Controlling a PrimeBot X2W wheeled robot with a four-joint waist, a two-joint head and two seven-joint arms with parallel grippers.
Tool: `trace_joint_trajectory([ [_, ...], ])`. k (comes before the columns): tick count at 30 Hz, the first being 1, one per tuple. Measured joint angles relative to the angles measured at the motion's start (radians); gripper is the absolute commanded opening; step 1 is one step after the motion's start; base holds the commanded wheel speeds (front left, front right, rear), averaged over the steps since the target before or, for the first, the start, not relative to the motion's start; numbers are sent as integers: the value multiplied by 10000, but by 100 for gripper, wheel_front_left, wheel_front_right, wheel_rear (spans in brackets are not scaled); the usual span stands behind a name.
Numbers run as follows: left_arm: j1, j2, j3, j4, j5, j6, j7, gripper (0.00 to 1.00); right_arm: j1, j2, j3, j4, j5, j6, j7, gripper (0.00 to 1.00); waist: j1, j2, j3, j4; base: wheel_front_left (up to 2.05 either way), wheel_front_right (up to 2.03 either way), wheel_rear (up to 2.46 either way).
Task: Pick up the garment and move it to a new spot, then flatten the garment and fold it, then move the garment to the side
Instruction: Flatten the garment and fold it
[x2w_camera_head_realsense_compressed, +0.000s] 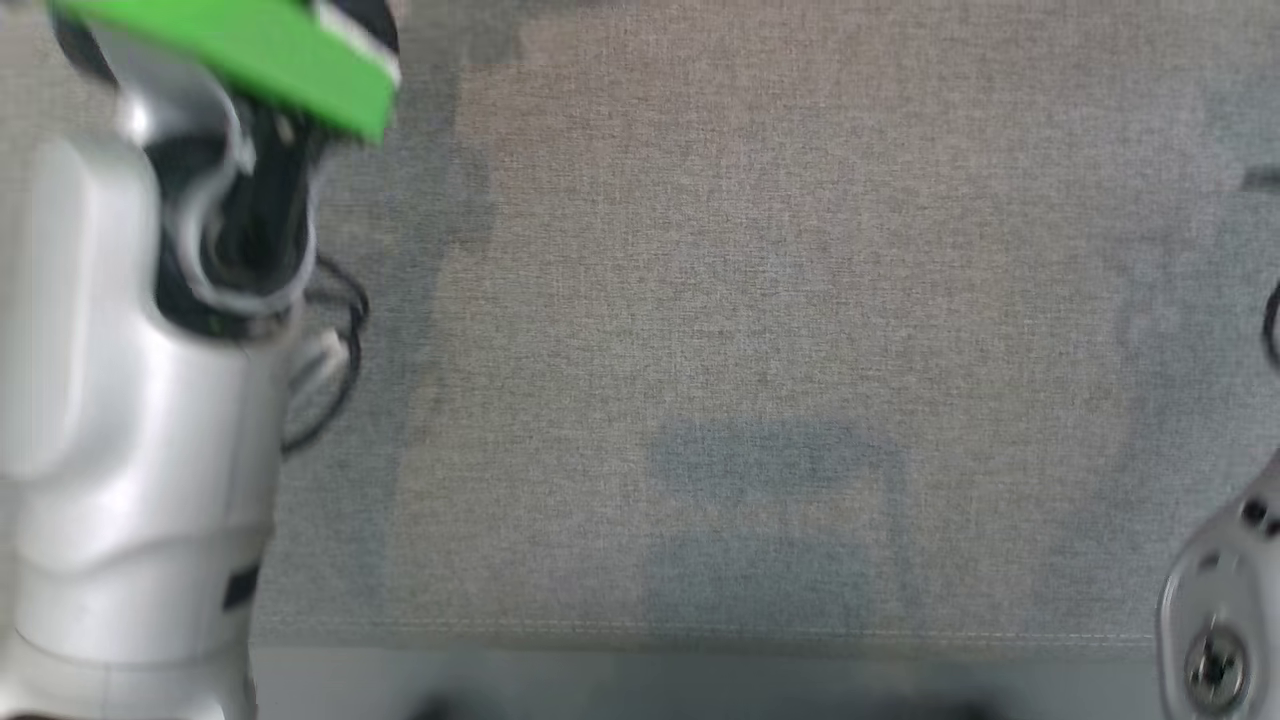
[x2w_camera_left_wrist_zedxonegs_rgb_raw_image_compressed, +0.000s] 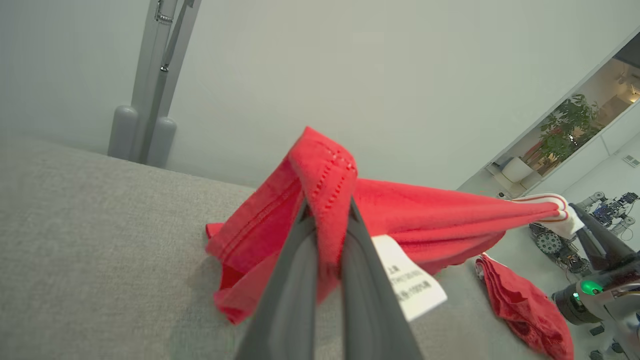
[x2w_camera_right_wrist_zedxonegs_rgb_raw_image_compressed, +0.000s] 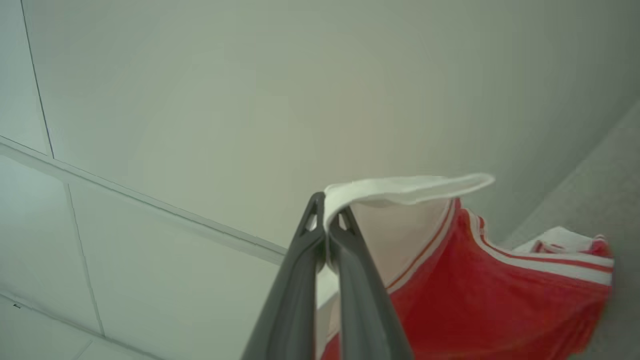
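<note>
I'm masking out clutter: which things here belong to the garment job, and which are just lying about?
Job: red garment; left gripper and right gripper, both shut on it; grey cloth surface.
Lying about: potted plant; grey post; machinery on the far floor.

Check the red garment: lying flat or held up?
Held up: garment stretches between left gripper, pinching its red hem, and right gripper, pinching its white trim.

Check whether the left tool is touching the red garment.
Touching. The left wrist view shows the left tool shut on the garment: its stitched red hem is pinched between the closed jaws and bulges out above their tips.
</note>
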Motion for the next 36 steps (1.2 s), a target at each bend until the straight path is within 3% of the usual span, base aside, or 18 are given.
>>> trace_joint_trajectory([
  [11,3206,25,-240,330,-464,-604,-677,0,3876,234,-504,-811,1603,-23,364,0,-1,0,-1121,-50,0,0,0],
  [17,4535,-58,-290,694,-621,-782,-1093,0,6174,222,-211,-809,2627,-35,568,0,-2,0,-1910,-133,0,0,0],
  [23,5621,4,-119,794,-621,-825,-1425,0,8584,272,339,-537,2719,-35,614,0,-2,0,-2705,-203,0,0,0],
  [29,6170,10,-138,362,-867,-817,-1448,0,10011,330,420,-606,2838,-31,520,0,-2,0,-3166,-422,0,0,0],
  [36,6543,-15,-339,-40,-780,-738,-1605,0,10895,355,460,-744,3039,-4,165,0,-2,0,-2992,-603,0,0,0],
])
